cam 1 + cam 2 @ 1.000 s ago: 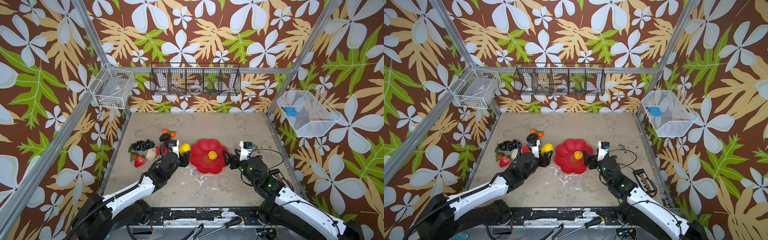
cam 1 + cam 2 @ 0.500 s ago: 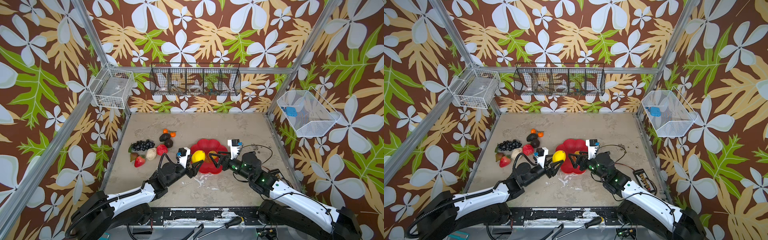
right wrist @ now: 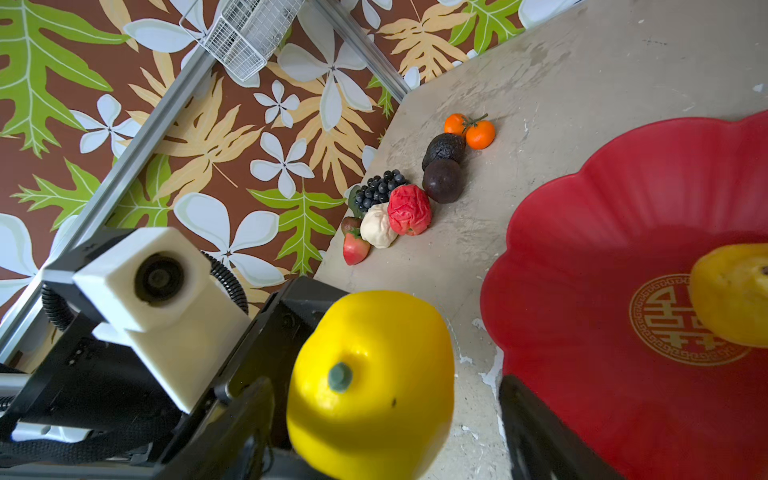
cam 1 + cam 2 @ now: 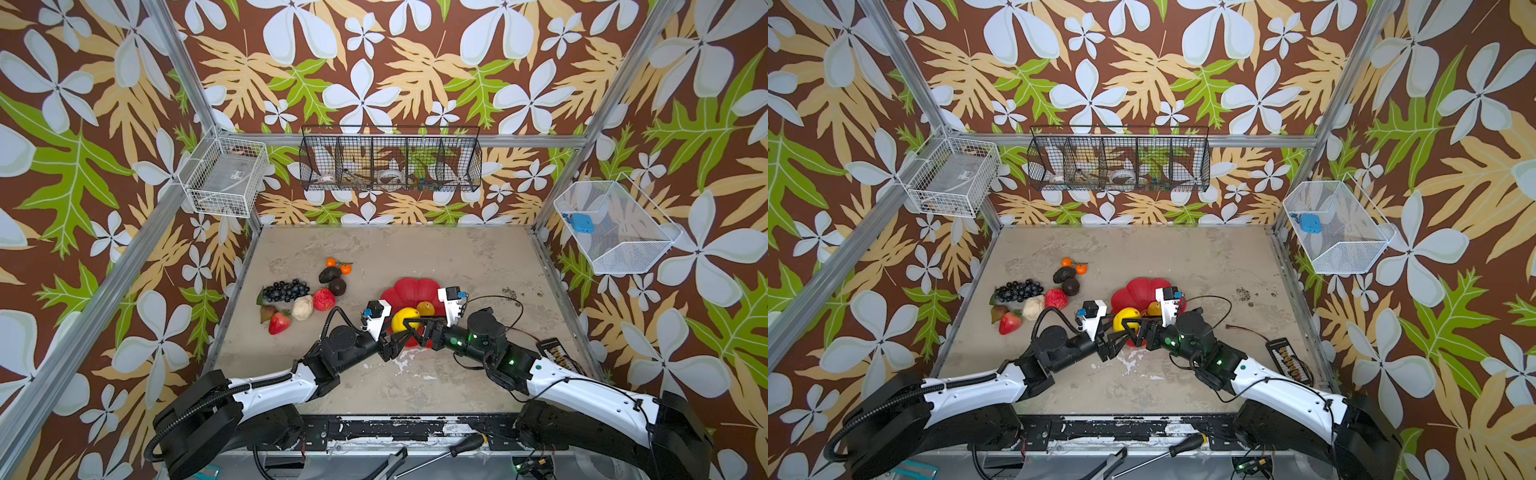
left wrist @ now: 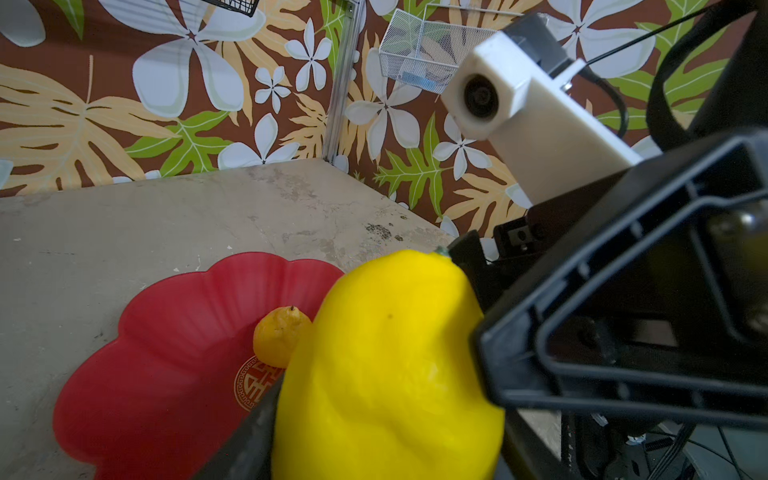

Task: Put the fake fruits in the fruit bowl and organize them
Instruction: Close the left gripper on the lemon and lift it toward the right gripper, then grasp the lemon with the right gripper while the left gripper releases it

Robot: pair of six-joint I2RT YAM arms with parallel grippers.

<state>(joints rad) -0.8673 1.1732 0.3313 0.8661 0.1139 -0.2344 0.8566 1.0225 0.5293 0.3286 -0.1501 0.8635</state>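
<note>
My left gripper (image 4: 400, 329) (image 5: 386, 453) is shut on a large yellow lemon (image 4: 405, 318) (image 4: 1127, 318) (image 3: 370, 382), held well above the near rim of the fruit bowl (image 4: 409, 291) (image 5: 166, 353), a red scalloped dish. Facing it, my right gripper (image 4: 412, 329) (image 3: 386, 432) is open with one finger on each side of that lemon and a gap on the bowl side. A smaller lemon (image 4: 425, 308) (image 3: 731, 295) lies at the bowl's gold centre. Left of the bowl, on the table, lie the grapes (image 4: 286, 289), avocado (image 4: 329, 274), apple (image 4: 323, 299), cream piece (image 4: 302, 307), strawberry (image 4: 279, 323) and oranges (image 4: 345, 269).
A dark round fruit (image 4: 337, 286) and a pear (image 4: 267, 312) lie among the group. A black device (image 4: 557, 355) with a cable sits at the front right. Wire baskets (image 4: 390, 164) hang on the walls. A screwdriver (image 4: 457, 446) lies below the table's front edge.
My left gripper carried the large lemon rightward from beside the bowl to well above its near rim. My right gripper swung in from the bowl's right side and now straddles that lemon.
</note>
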